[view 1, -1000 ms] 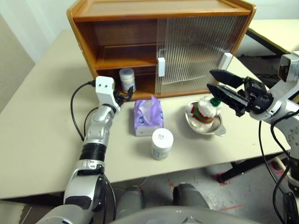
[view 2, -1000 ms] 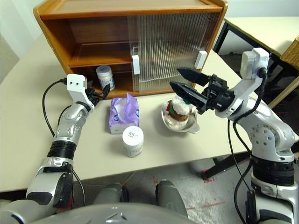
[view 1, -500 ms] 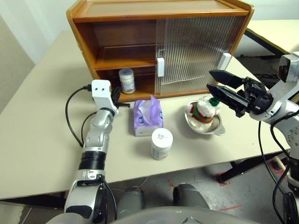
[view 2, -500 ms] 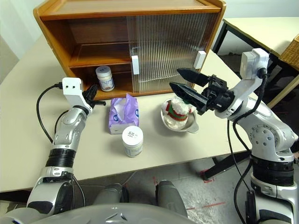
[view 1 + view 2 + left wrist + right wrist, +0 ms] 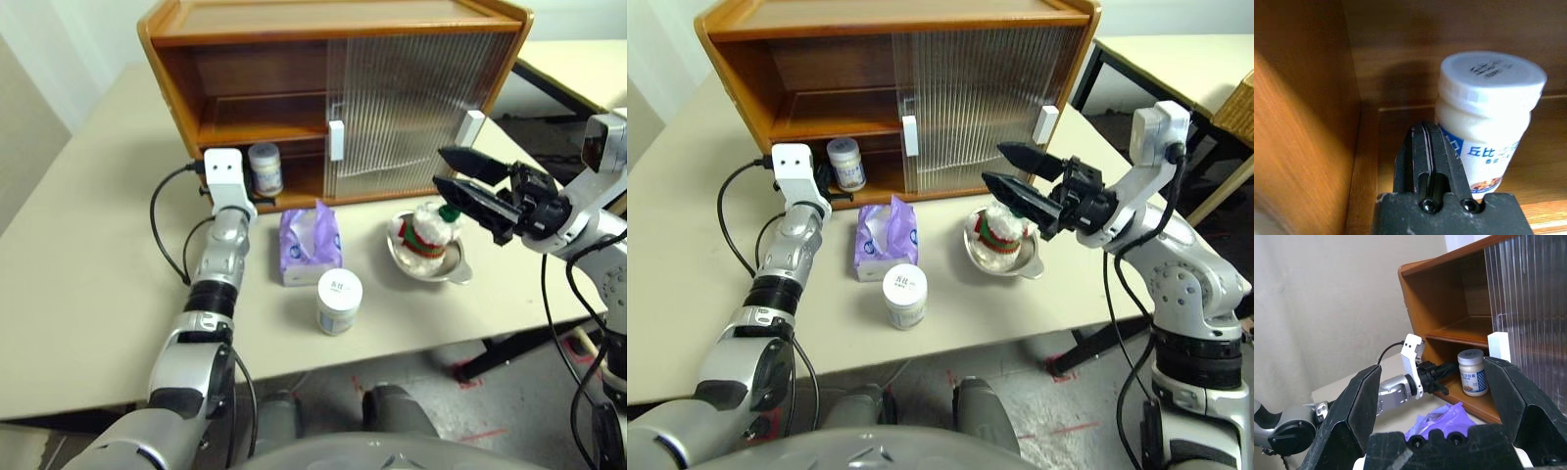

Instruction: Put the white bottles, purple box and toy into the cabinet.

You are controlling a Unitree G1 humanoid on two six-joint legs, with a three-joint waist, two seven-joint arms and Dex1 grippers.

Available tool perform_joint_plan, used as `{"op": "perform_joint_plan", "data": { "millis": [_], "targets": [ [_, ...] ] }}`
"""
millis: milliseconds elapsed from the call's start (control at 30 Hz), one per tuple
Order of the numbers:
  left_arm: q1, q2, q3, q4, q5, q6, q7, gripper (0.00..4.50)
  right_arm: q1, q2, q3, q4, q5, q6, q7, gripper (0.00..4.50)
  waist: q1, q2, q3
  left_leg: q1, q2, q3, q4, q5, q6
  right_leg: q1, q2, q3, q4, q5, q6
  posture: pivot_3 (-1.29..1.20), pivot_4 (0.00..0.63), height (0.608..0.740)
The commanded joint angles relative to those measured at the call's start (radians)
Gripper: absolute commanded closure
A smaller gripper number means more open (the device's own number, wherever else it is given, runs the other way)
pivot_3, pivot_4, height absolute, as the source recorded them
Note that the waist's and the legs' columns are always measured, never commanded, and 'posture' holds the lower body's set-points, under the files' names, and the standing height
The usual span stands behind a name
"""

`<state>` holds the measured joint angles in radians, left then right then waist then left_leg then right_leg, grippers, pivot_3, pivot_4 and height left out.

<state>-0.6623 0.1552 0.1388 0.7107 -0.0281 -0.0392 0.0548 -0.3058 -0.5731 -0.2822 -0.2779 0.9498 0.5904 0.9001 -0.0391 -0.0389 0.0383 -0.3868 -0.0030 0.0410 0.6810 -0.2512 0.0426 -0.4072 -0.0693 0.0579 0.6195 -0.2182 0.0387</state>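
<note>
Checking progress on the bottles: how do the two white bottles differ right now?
One white bottle stands inside the cabinet on its lower shelf; the other white bottle stands out on the table, in front of the purple box. The shelved one has the shut left end effector beside it; nothing is near the other. Both are upright and capped.

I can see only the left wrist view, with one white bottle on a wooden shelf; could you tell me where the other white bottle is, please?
Observer: The second white bottle stands on the table, just in front of the purple box, outside the cabinet.
Operator: Thank you. And where is the toy?
Observer: The toy sits in a metal dish on the table, before the cabinet's ribbed sliding door.
Operator: Is the right gripper holding anything?
Observer: No, the right gripper is open and empty, raised off the table beside the toy.
</note>
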Motion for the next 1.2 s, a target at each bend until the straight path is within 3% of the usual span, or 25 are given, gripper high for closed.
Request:
{"op": "perform_joint_plan", "data": {
  "millis": [33,733,1200],
  "targets": [
    [-0.039,0.002,-0.007,0.086,0.023,-0.042,0.026,4.47,0.004,-0.005,0.001,-0.022,0.003,0.0,-0.003,0.0,0.001,0.0,0.0,0.0,0.0,0.0,0.0,0.0,0.0,0.0,0.0,0.0,0.0,0.0,0.0,-0.09,0.0,0.74],
    [-0.187,-0.039,-0.027,0.357,0.032,-0.151,-0.04,4.47,0.004,-0.008,-0.004,-0.036,0.007,0.003,-0.018,0.0,0.004,0.0,0.0,0.0,0.0,0.0,0.0,0.0,0.0,0.001,0.0,-0.001,0.0,0.001,0.004,-0.12,0.0,0.74],
    [-0.273,-0.064,-0.047,0.469,0.044,-0.174,-0.067,4.47,0.028,-0.013,-0.021,-0.066,0.019,0.003,-0.042,0.0,-0.027,0.0,0.0,-0.002,-0.001,0.0,0.0,0.001,0.0,0.0,0.0,0.0,-0.003,0.002,0.004,-0.14,0.0,0.74]
  ]
}}
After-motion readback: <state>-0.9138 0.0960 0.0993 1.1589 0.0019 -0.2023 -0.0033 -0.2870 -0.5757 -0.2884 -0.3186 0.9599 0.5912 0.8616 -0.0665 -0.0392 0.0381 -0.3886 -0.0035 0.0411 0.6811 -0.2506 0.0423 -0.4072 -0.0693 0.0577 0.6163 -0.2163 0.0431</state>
